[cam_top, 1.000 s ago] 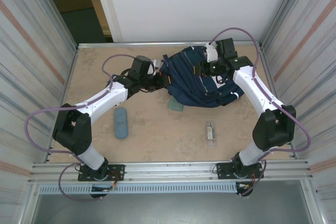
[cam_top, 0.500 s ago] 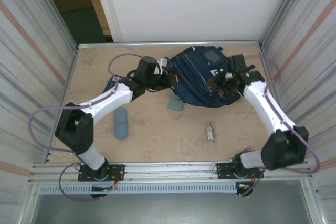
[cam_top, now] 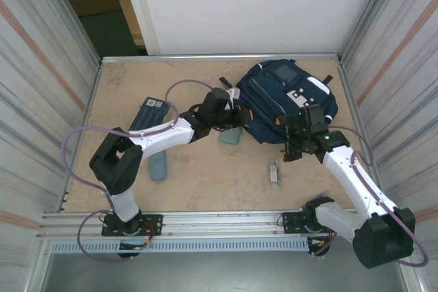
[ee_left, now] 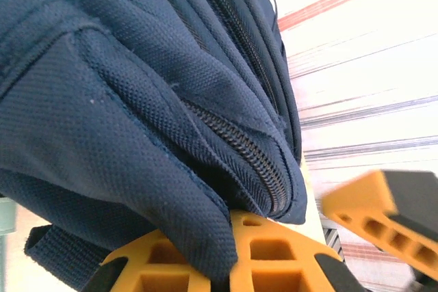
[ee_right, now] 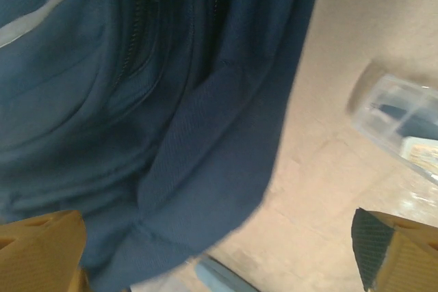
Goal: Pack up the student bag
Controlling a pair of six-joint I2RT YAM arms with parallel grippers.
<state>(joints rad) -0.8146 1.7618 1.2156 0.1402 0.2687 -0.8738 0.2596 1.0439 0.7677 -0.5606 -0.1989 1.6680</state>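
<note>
Two grippers flank the student bag (cam_top: 287, 97), which lies at the far right of the table (cam_top: 205, 182), its long axis running roughly left to right. The left gripper (cam_top: 236, 117) is clenched on a fold of navy fabric at the bag's left edge. The right gripper (cam_top: 291, 147) is spread wide and holds nothing, just on the near side of the bag. The right gripper has navy fabric between its open jaws; the small clear case (cam_top: 274, 171) lies just beside it, toward the bases, nearer than the flat green item (cam_top: 229, 137).

right gripper (cam_top: 293, 143), now opened wide, is at the bag's near edge; student bag (cam_top: 287, 97) lies right up against it, flattened, panel up.
</note>
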